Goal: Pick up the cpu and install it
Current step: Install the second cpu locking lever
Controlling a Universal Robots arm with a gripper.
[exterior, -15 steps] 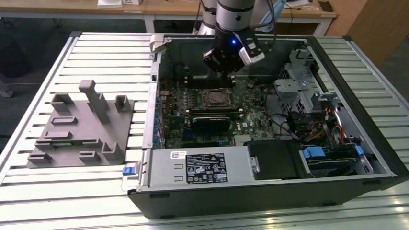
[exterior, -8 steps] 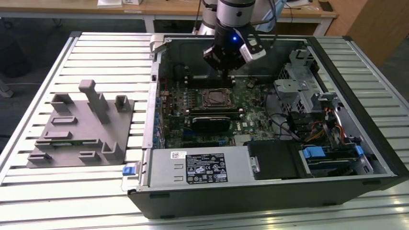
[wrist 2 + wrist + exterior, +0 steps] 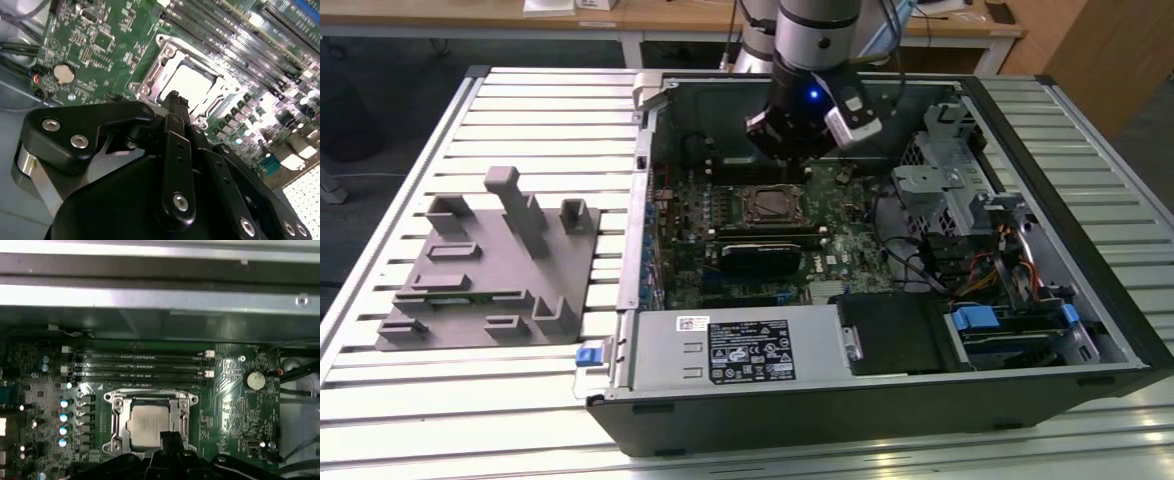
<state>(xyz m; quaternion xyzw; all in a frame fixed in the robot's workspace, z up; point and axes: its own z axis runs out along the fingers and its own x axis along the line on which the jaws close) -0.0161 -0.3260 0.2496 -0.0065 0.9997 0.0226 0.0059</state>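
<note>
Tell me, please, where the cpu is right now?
The pale silvery square cpu sits inside the metal-framed motherboard socket in both wrist views, beside the row of memory slots, with the black tool just over its edge.

- The arm [image 3: 817, 35] comes down from the top edge of the exterior view, nearly vertical, with a grey tube segment and a black wrist part below it.
- A small blue light is on at the black wrist part.
- The gripper [image 3: 790, 150] points downward at the end of the arm in the exterior view.
- In the second wrist view the black gripper [image 3: 173, 97] has its two fingers pressed together, with no gap between the tips.
- In the first wrist view the gripper [image 3: 169, 436] shows a single narrow black tip.
</note>
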